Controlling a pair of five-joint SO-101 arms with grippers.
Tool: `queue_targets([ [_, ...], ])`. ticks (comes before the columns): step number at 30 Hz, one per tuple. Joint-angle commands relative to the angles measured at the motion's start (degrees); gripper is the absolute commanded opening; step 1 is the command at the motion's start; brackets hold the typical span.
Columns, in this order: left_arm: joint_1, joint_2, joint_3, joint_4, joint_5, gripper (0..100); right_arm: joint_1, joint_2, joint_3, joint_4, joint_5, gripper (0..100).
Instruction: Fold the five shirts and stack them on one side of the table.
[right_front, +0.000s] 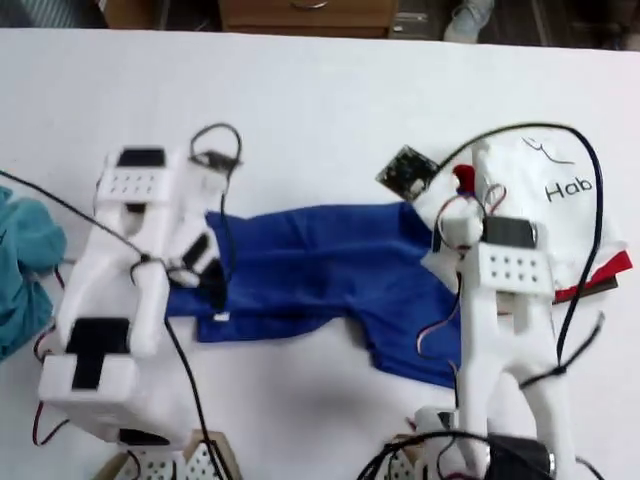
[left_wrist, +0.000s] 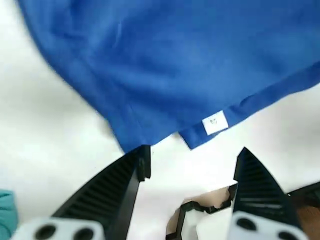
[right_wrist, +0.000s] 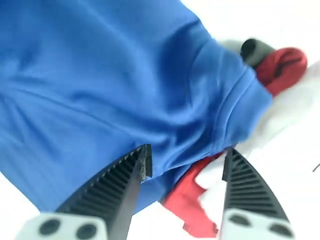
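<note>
Closest to us are the two claws, so we'll start there. Our left claw (left_wrist: 194, 152) has its jaws wide apart with nothing between them, hanging just over the blue shirt's (right_front: 320, 265) hem where the little white label (left_wrist: 215, 122) sits. Our right claw (right_wrist: 189, 150) is spread open and empty too, above the opposite end of the blue shirt. That shirt lies stretched across the middle of the counter (right_front: 300, 80), rumpled and not folded yet as far as we can tell. We reckon one claw at each end makes sense, since it sets both up to pinch an edge and flip it over. Right against the blue shirt at the right claw's end, a white shirt (right_front: 560, 185) sits on a red shirt (right_front: 605, 272), which looks like the stack side to us. A teal shirt (right_front: 25, 260) lies bunched up beyond the blue shirt's other end, apart from it.
</note>
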Motion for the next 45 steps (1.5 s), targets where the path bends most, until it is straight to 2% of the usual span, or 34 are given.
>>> queue_targets([
  [1,0.18,-3.78,6.99,-6.51,-0.35,29,2.86,-6.02,3.87,-0.48,0.62,23.3],
  [4,-1.41,-2.20,6.02,-8.79,-0.70,29,6.90,-8.92,7.38,-0.57,5.19,23.3],
  [10,-2.02,5.01,-0.66,-8.53,-18.11,29,11.82,-12.79,9.05,-0.40,8.26,23.3],
  [14,-1.32,11.78,-4.88,-4.13,-24.18,29,13.41,-13.14,9.05,-0.31,8.26,23.3],
  [19,-1.05,16.62,-8.22,-2.99,-24.26,27,14.02,-13.14,10.81,-0.40,8.18,23.3],
  [25,0.53,16.44,-9.89,1.32,-24.70,8,13.58,-12.88,13.01,-0.66,8.18,23.3],
  [30,3.96,12.57,-9.27,2.29,-24.35,7,13.76,-12.79,13.01,-2.42,8.18,23.3],
  [37,10.90,1.41,0.31,1.76,-22.33,4,14.20,-12.79,13.01,-2.59,8.18,23.3],
  [45,12.04,-8.00,13.76,-4.22,-21.45,4,15.52,-12.79,13.10,-3.47,8.18,23.3],
])
